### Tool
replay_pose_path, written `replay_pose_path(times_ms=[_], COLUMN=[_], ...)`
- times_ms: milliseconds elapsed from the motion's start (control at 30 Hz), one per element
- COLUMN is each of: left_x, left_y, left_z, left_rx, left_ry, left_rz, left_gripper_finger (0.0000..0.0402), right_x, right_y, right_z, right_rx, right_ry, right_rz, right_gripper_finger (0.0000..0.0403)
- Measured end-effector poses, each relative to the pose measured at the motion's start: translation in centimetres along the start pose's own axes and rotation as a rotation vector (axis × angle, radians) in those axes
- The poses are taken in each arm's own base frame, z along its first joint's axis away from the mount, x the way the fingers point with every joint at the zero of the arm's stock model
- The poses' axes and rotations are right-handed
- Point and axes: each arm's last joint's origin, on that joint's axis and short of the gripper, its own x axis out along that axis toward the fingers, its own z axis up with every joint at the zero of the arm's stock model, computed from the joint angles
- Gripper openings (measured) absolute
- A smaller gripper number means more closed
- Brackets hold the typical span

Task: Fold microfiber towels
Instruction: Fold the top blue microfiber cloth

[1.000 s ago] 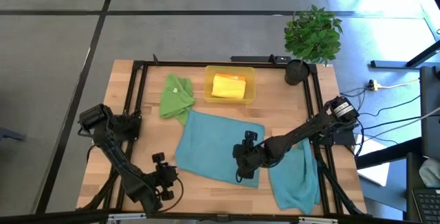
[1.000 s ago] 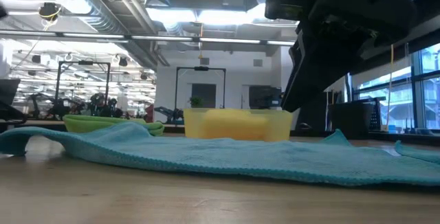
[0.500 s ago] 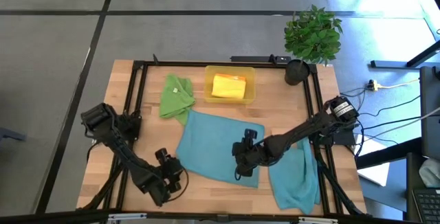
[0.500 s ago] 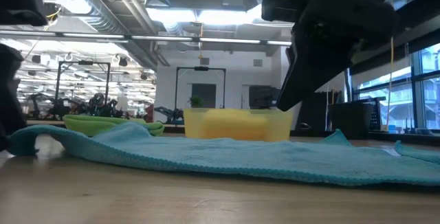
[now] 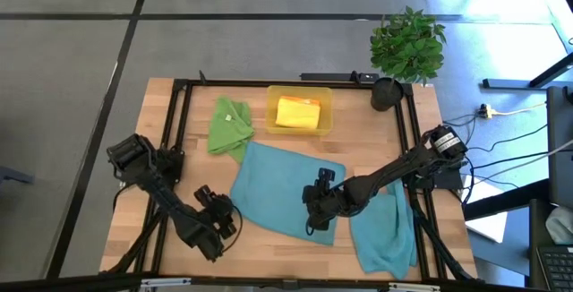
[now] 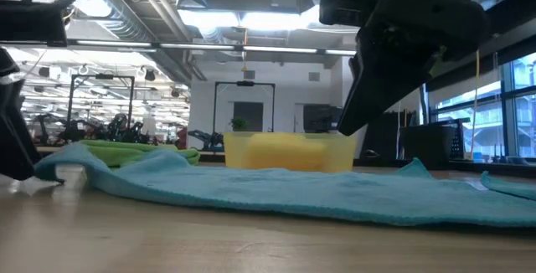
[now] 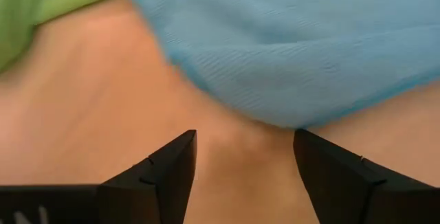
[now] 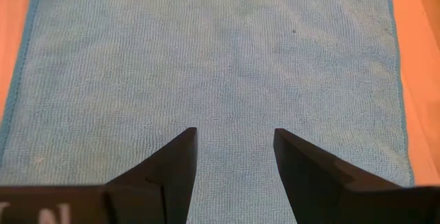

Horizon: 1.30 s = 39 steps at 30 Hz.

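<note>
A teal towel (image 5: pixel 282 189) lies spread flat on the table's middle. A second teal towel (image 5: pixel 385 229) lies crumpled at the near right, and a green towel (image 5: pixel 230 124) at the far left. My left gripper (image 5: pixel 226 220) stands open low over the wood, just short of the spread towel's near-left corner (image 7: pixel 289 117), with bare wood between its fingers (image 7: pixel 172 169). My right gripper (image 8: pixel 235 133) hangs open above the same towel's near-right part (image 5: pixel 322 225). In the low view it (image 6: pixel 402 55) is clear of the cloth.
A yellow plastic tray (image 5: pixel 324 104) with a folded yellow towel (image 5: pixel 297 113) stands at the far edge. A potted plant (image 5: pixel 407 46) is at the far right corner. Black frame rails (image 5: pixel 179 131) run along the left and right sides. Bare wood (image 5: pixel 134 167) lies at the left.
My left gripper has gone down and toward the table's far edge, up to the spread towel's near-left corner, rolling as it went. In the low view it has come in from the left edge.
</note>
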Motion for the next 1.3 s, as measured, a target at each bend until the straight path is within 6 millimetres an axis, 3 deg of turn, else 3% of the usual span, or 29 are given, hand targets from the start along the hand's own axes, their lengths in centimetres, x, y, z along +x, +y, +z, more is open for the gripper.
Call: replay_pose_path(times_ms=[133, 267, 533, 733, 967, 1133, 1300], left_x=[-0.3, -0.6, -1.1, -0.7, 0.7, 2.2, 3.6], left_y=[1.2, 1.1, 1.3, 1.4, 4.0, 6.5, 8.3], left_z=[-0.4, -0.7, -1.4, -0.9, -0.7, -1.3, -1.3], left_rx=[-0.012, -0.003, 0.206, 0.24, 0.113, 0.11, 0.145], left_ry=[0.015, 0.0, -0.003, 0.013, -0.028, -0.024, -0.101], left_rz=[0.1, 0.087, 0.081, -0.076, -0.283, -0.282, -0.451], left_gripper_finger=[0.0232, 0.0232, 0.0231, 0.0213, 0.0204, 0.0204, 0.0204], right_x=[0.0, 0.0, 0.0, 0.0, 0.0, 0.0, 0.0], right_y=[0.0, 0.0, 0.0, 0.0, 0.0, 0.0, 0.1], right_z=[0.0, 0.0, 0.0, 0.0, 0.0, 0.0, -0.1], right_rx=[0.0, 0.0, 0.0, -0.007, -0.021, -0.023, -0.025], right_ry=[0.0, 0.0, 0.001, 0.01, 0.011, 0.011, 0.016], right_rz=[0.0, 0.0, 0.0, 0.016, 0.017, 0.017, 0.028], right_gripper_finger=[0.0194, 0.0194, 0.0194, 0.0194, 0.0194, 0.0194, 0.0194])
